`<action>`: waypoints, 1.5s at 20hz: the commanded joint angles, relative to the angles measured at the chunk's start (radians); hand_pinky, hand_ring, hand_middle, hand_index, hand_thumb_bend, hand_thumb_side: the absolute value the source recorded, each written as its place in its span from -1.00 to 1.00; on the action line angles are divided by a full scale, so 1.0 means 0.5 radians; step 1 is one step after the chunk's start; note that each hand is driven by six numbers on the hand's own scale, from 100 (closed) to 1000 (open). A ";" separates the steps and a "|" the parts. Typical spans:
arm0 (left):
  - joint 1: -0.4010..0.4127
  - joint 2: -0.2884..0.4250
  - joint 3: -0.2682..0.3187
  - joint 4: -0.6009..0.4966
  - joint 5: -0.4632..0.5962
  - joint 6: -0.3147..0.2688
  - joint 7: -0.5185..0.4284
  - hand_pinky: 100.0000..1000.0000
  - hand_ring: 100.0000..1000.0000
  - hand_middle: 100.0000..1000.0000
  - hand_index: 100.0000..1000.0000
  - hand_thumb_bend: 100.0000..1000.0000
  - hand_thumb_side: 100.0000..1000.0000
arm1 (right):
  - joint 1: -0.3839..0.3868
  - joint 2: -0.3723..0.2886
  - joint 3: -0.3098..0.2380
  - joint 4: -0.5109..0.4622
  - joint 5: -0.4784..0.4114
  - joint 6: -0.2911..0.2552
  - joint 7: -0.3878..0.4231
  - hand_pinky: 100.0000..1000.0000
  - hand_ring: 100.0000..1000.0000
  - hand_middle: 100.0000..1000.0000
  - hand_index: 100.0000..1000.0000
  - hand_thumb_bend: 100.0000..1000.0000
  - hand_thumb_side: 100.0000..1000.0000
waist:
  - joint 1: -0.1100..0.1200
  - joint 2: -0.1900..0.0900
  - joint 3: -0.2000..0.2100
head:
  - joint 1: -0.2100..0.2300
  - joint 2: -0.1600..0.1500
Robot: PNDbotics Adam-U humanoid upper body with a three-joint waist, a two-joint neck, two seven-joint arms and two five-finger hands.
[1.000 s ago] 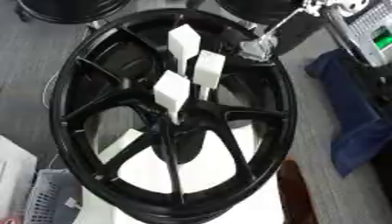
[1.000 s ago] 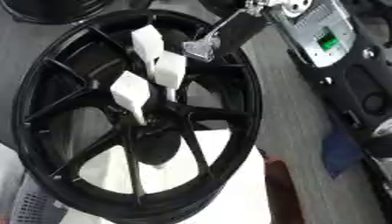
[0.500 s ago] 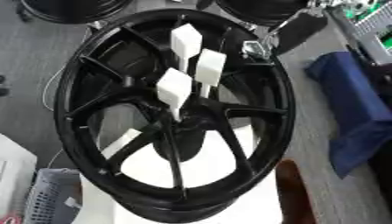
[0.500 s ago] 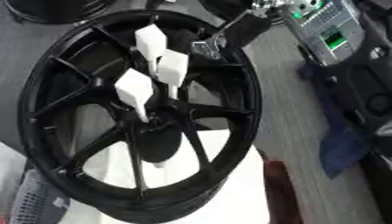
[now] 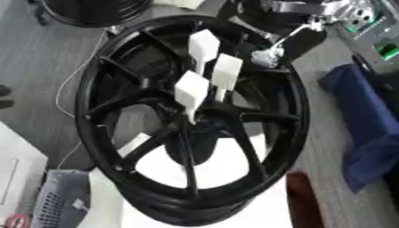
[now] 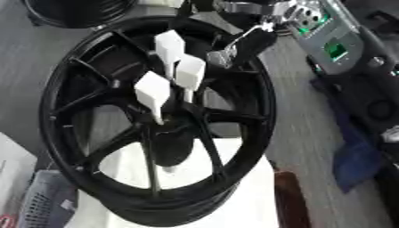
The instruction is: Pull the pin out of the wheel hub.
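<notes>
Three white pins crowd hub centre, close together; right hand over rim upper right; lower spoke gaps open.

The wheel hub is a black multi-spoke alloy rim, lying tilted and filling most of the frame from upper centre to lower centre. Its spokes converge on a central boss just below frame centre. Three white pins stand in the boss area, each with a chunky block-shaped head on a thin shank: the upper pin, the middle pin and the lower-left pin, clustered close together.
</notes>
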State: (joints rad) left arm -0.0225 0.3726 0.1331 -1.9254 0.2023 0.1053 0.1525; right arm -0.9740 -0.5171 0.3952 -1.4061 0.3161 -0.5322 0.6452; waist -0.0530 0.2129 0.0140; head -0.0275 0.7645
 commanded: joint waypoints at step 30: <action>0.059 0.017 0.036 0.028 -0.051 -0.006 -0.005 0.35 0.33 0.05 0.35 -1.00 0.62 | 0.037 -0.008 -0.043 -0.129 0.179 -0.468 0.382 0.67 0.46 0.37 0.69 -1.00 1.00 | 0.027 -0.022 -0.042 | 0.034 0.011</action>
State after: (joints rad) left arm 0.0092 0.3681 0.1415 -1.9026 0.1842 0.1039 0.1527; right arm -0.9401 -0.5100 0.3876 -1.4506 0.3964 -0.5490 0.6284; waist -0.0430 0.2145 -0.0054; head -0.0138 0.7646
